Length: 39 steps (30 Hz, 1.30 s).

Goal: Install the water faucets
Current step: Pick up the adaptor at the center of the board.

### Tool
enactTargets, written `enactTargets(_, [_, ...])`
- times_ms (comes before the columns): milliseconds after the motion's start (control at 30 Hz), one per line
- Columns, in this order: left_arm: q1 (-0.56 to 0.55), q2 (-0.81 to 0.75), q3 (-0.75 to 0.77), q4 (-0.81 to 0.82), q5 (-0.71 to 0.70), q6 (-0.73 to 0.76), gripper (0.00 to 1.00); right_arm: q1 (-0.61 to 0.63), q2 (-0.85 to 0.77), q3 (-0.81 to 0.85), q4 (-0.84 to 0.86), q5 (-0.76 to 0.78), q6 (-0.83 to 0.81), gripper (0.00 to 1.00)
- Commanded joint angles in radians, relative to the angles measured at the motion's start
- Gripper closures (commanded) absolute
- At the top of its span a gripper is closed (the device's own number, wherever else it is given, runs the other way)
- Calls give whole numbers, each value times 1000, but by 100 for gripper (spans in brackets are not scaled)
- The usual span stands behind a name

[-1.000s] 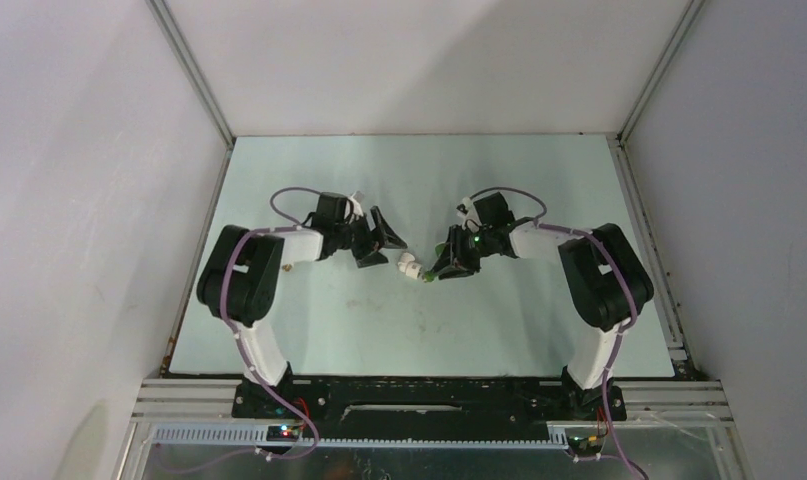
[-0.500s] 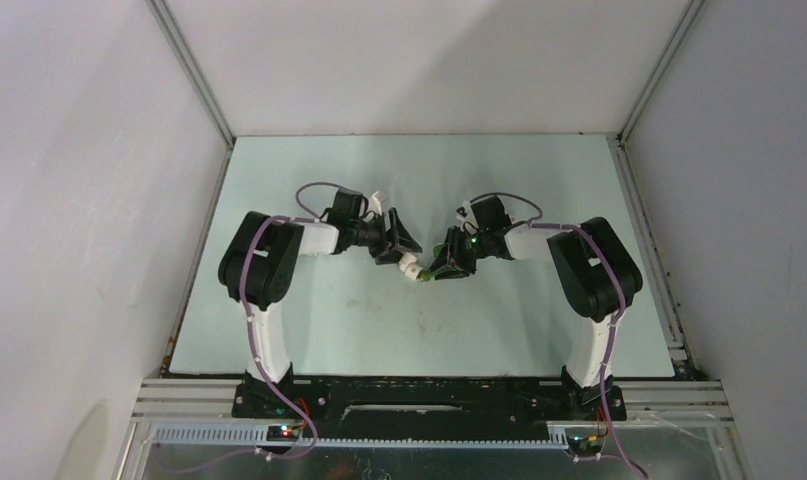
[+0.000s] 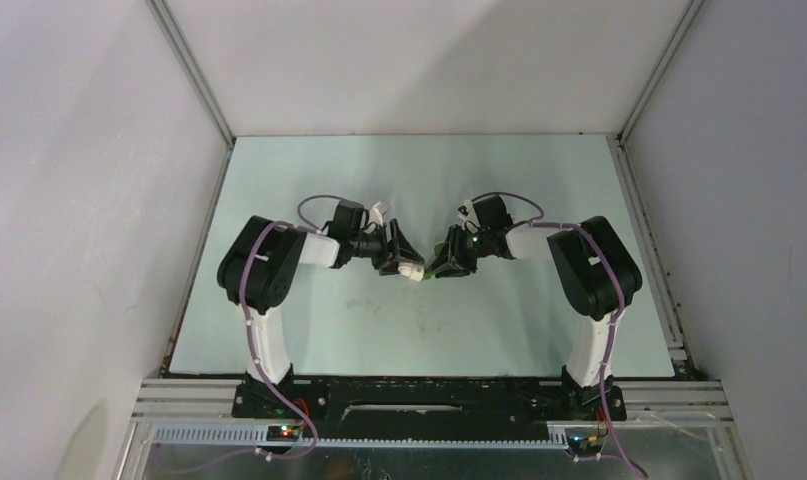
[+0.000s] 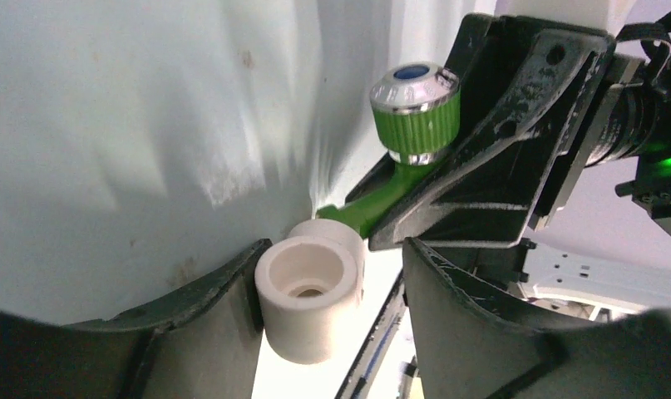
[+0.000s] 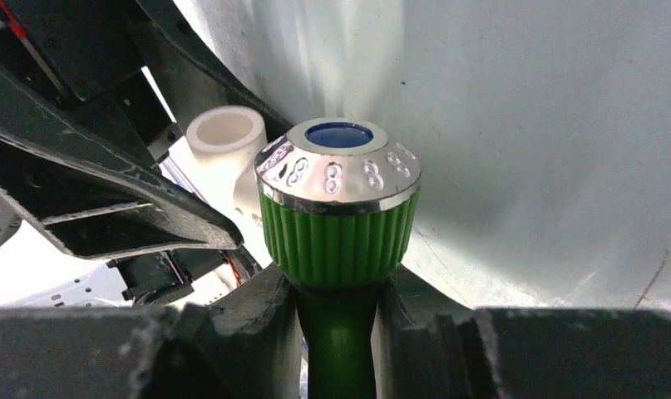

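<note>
The bright green faucet [image 5: 338, 218], with a chrome cap on its ribbed knob, is clamped by its stem in my right gripper [image 5: 340, 291]. It also shows in the left wrist view [image 4: 415, 116] and in the top view [image 3: 434, 271]. Its far end meets a short white pipe fitting [image 4: 307, 287] at mid-table, also visible in the top view [image 3: 411, 268]. My left gripper [image 4: 332, 249] is open around that fitting: the left finger touches it and the right finger stands apart. The white faucet with a grey knob is out of view.
The pale green table mat [image 3: 419, 180] is walled in by white panels on the left, back and right. Both arms reach inward and their grippers [image 3: 407, 260] [image 3: 444, 262] nearly touch at the middle. The arm bases stand at the near edge.
My left arm has swung right and brought its open jaws around the white fitting. My right gripper has stayed nearly still, holding the green faucet.
</note>
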<state>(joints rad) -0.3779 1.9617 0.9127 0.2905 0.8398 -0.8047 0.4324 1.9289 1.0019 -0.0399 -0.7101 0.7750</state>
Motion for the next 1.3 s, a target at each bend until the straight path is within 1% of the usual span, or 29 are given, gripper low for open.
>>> enactTargets(0, [-9, -52, -67, 109, -26, -83, 36, -10, 13, 7, 29, 30, -12, 100])
enactTargets(100, [-15, -55, -82, 131, -31, -103, 43, -13, 15, 7, 30, 25, -8, 100])
enactTargets(267, [-23, -62, -83, 125, -58, -109, 64, -20, 9, 7, 29, 21, -5, 100])
enactTargets(333, [-23, -70, -81, 113, -77, -108, 66, -21, 6, 7, 29, 18, -3, 100])
enactTargets(367, [-23, -74, -79, 104, -84, -106, 65, -21, 4, 7, 30, 17, -3, 100])
enactTargets(400, [-23, -79, -76, 95, -92, -102, 61, -23, 2, 6, 30, 16, -4, 100])
enactTargets(433, [-23, -86, -73, 80, -100, -95, 48, -23, 1, 7, 29, 15, -5, 100])
enactTargets(467, [-20, -93, -68, 53, -117, -84, 37, -23, 0, 7, 29, 13, -5, 100])
enactTargets(500, [-13, -121, -52, -37, -170, -44, 20, -23, -2, 6, 25, 6, -6, 100])
enactTargets(567, [-5, -150, -45, -106, -222, -12, 14, -23, -4, 6, 22, -1, -5, 100])
enactTargets(633, [4, -179, -38, -169, -279, 20, 10, -20, -4, 6, 22, -3, -2, 100])
enactTargets(700, [8, -211, -20, -267, -353, 70, 7, -21, 0, 6, 26, -8, 4, 100])
enactTargets(733, [8, -228, -10, -316, -392, 99, 2, -19, 4, 6, 27, -10, 6, 100])
enactTargets(800, [9, -246, 29, -433, -457, 148, 0, -18, 4, 6, 25, -9, 4, 100])
enactTargets(867, [10, -250, 58, -529, -476, 187, 0, -18, 3, 6, 16, -6, -2, 100])
enactTargets(933, [8, -264, 40, -530, -438, 186, 1, -19, 1, 6, 11, -8, -8, 100])
enactTargets(1000, [8, -295, -11, -514, -409, 158, 2, -17, -1, 6, 14, -9, -6, 100])
enactTargets(1067, [8, -343, -67, -516, -423, 121, 2, -17, -3, 6, 20, -11, -4, 100])
enactTargets(1100, [8, -367, -99, -506, -425, 100, 3, -16, -4, 6, 22, -11, -3, 100])
enactTargets(1167, [7, -416, -175, -429, -390, 27, 4, -14, -4, 7, 24, -11, -3, 100])
enactTargets(1267, [-6, -483, -296, -235, -352, -125, 6, -10, -2, 6, 24, -10, -9, 100])
